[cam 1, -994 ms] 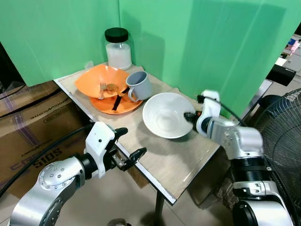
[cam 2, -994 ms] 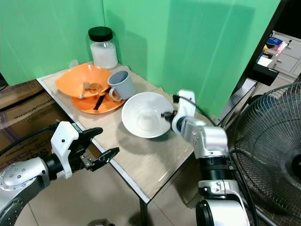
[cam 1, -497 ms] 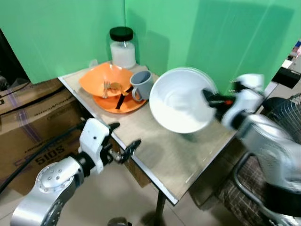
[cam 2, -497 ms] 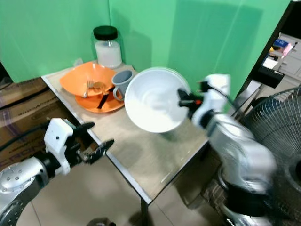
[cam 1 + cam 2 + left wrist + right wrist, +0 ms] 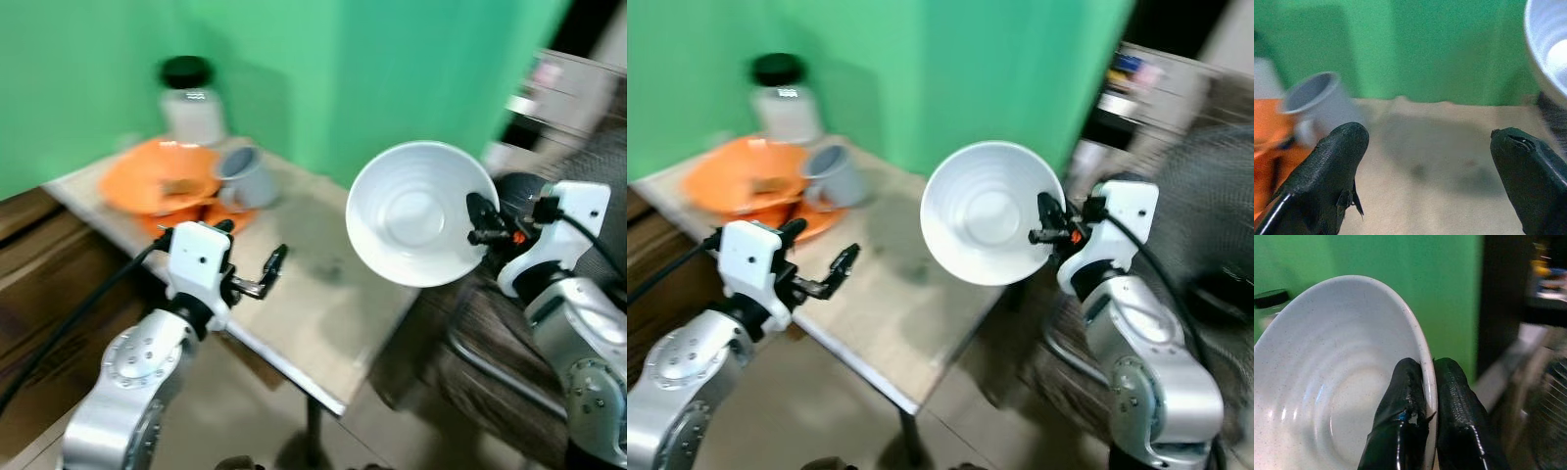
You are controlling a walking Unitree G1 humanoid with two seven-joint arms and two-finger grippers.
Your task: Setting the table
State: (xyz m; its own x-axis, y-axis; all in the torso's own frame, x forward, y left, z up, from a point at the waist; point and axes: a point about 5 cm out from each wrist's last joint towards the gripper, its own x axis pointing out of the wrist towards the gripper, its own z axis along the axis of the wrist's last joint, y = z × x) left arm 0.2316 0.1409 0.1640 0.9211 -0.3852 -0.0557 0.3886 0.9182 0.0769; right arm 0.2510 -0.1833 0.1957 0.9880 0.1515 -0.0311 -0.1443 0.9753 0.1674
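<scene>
A white bowl [image 5: 416, 220] hangs in the air, tilted so its hollow faces me, beyond the table's right edge. My right gripper [image 5: 477, 221] is shut on its rim [image 5: 1427, 367], one finger inside and one outside. My left gripper [image 5: 257, 272] stands open over the near edge of the beige table [image 5: 323, 294], with nothing between its fingers [image 5: 1327, 171]. On the table's far left lie an orange bowl and plate [image 5: 162, 181] with cutlery, and a grey mug [image 5: 243, 174] leans beside them.
A glass jar with a black lid [image 5: 189, 98] stands at the table's back corner against the green screen [image 5: 323, 69]. Brown cardboard boxes [image 5: 39, 294] sit at the left of the table. Shelves and a fan blur past on the right.
The right gripper has carried the white bowl rightward off the table and tilted it up. The camera has swung right, so the whole scene slid left and blurred. The left gripper stays open.
</scene>
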